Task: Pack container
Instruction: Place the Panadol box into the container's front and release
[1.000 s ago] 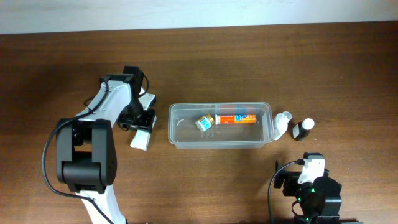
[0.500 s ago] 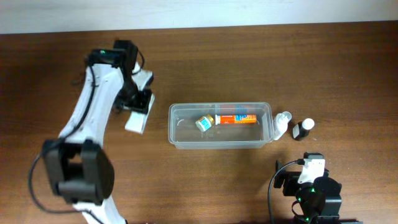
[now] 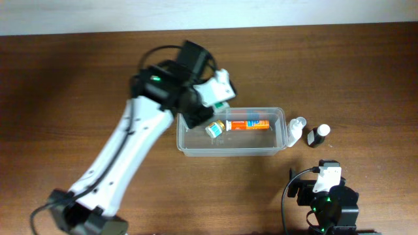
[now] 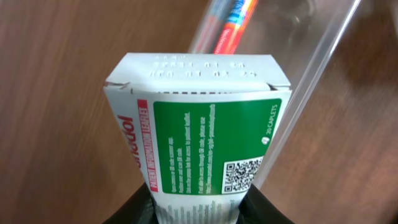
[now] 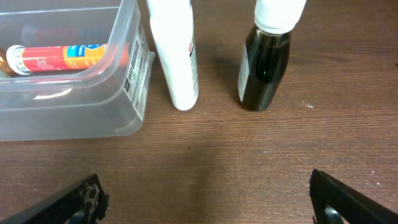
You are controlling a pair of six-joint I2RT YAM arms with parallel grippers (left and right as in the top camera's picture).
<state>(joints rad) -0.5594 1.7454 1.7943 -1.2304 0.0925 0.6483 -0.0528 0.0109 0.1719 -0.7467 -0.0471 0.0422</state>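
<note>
The clear plastic container (image 3: 232,150) stands mid-table and holds an orange tube (image 3: 248,124) and a small bottle (image 3: 215,128). My left gripper (image 3: 210,99) is shut on a white and green medicine box (image 3: 219,91), held above the container's back left corner. In the left wrist view the box (image 4: 198,130) fills the middle, with the container rim (image 4: 311,87) behind it. My right gripper (image 5: 205,199) is open and empty near the front edge, in front of the container (image 5: 127,81).
A white bottle (image 3: 297,129) leans at the container's right end, and a dark bottle with a white cap (image 3: 319,134) stands beside it. Both show in the right wrist view: white bottle (image 5: 177,56), dark bottle (image 5: 264,65).
My left gripper has lifted the box from the table at the left and swung right to the container's back left corner. The right arm has not moved.
</note>
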